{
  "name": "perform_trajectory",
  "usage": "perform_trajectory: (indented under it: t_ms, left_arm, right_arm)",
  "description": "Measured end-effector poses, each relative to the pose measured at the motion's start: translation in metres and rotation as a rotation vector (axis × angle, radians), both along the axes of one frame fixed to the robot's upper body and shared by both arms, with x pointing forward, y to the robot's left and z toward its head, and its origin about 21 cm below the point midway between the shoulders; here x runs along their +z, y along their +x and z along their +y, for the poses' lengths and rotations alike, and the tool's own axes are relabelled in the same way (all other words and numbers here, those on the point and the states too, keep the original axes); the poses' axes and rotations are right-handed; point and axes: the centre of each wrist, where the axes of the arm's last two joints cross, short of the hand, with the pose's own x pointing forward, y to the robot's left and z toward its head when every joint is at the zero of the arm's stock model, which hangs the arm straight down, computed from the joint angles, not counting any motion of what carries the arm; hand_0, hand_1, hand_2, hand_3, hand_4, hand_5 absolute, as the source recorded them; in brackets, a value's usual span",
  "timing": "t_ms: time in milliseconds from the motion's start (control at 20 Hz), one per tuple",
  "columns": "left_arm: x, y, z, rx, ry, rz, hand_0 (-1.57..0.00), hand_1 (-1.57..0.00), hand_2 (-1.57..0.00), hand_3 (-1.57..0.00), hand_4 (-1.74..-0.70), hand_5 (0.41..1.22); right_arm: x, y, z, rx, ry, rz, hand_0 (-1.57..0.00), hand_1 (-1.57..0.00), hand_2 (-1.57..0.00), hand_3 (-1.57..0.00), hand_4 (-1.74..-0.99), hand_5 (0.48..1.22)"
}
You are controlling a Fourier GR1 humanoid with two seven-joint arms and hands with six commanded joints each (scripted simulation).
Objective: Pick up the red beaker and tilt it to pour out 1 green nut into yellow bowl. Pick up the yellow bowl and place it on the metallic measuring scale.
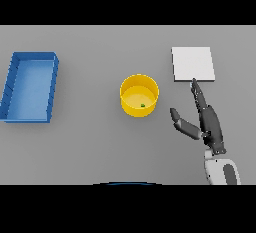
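Observation:
A yellow bowl (139, 95) stands upright near the middle of the table with one small green nut (143, 105) lying on its floor. To its right and farther back lies the flat light-grey metallic scale (193, 64). My right hand (209, 121) is open to the right of the bowl, apart from it, its straight fingers pointing away toward the scale's near edge and its thumb spread toward the bowl. It holds nothing. No red beaker shows anywhere. My left hand is out of sight.
A blue rectangular tray (30, 86) lies at the far left of the table, its inside bare.

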Motion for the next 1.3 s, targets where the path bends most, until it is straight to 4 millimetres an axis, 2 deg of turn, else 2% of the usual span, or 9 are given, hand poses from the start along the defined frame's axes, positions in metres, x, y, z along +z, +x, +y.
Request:
perform_trajectory:
  t_ms: [300, 500, 600, 800, 900, 950, 1000, 1100, 1300]
  left_arm:
    - [-0.07, -0.031, 0.035, 0.208, -0.274, 0.015, -1.57, -1.57, -1.57, -1.57, -1.74, 1.221]
    - [-0.126, -0.066, 0.033, 0.237, -0.362, 0.022, -1.57, -1.57, -1.57, -1.57, -1.74, 1.221]
    - [-0.141, -0.079, 0.032, 0.273, -0.385, 0.042, -1.57, -1.57, -1.57, -1.57, -1.74, 1.151]
    - [-0.153, -0.098, 0.028, 0.313, -0.427, 0.054, -1.57, -1.57, -1.57, -1.57, -1.74, 0.925]
    - [-0.151, -0.101, 0.023, 0.336, -0.449, 0.081, -1.57, -1.57, -1.53, -1.53, -1.52, 0.818]
    - [-0.151, -0.106, 0.025, 0.327, -0.445, 0.09, -1.47, -1.34, -1.28, -1.32, -1.37, 0.774]
    - [-0.151, -0.111, 0.025, 0.257, -0.439, 0.108, -1.17, -1.07, -1.02, -1.05, -1.23, 0.737]
    - [-0.142, -0.114, 0.028, 0.186, -0.487, 0.151, -0.75, -0.69, -0.65, -0.67, -1.05, 0.683]
    - [-0.141, -0.12, 0.031, 0.146, -0.435, 0.251, -0.31, -0.28, -0.27, -0.28, -0.84, 0.632]
  right_arm:
    - [-0.001, 0.0, -0.005, 0.018, 0.011, 0.012, 0.0, 0.0, 0.0, 0.0, -1.131, 0.669]
    - [-0.001, 0.001, -0.005, 0.016, -0.001, -0.007, 0.0, 0.0, 0.0, 0.0, -1.166, 0.676]
    - [0.001, 0.001, -0.006, 0.016, -0.008, -0.016, 0.0, 0.0, 0.0, 0.0, -1.174, 0.676]
    - [0.0, -0.001, -0.003, 0.026, 0.001, -0.017, 0.0, 0.0, 0.0, 0.0, -1.157, 0.671]
    - [0.004, 0.002, -0.004, 0.019, 0.004, -0.009, 0.0, 0.0, 0.0, 0.0, -1.155, 0.67]
    - [0.001, 0.001, -0.003, 0.019, 0.007, 0.003, 0.0, 0.0, 0.0, 0.0, -1.153, 0.67]
    - [0.001, -0.001, -0.005, 0.017, 0.009, 0.0, 0.0, 0.0, 0.0, 0.0, -1.151, 0.67]
    - [0.003, -0.001, -0.005, 0.013, 0.003, -0.001, 0.0, 0.0, 0.0, 0.0, -1.15, 0.671]
    - [-0.002, -0.002, -0.007, 0.009, 0.006, -0.008, 0.0, 0.0, 0.0, 0.0, -1.155, 0.67]
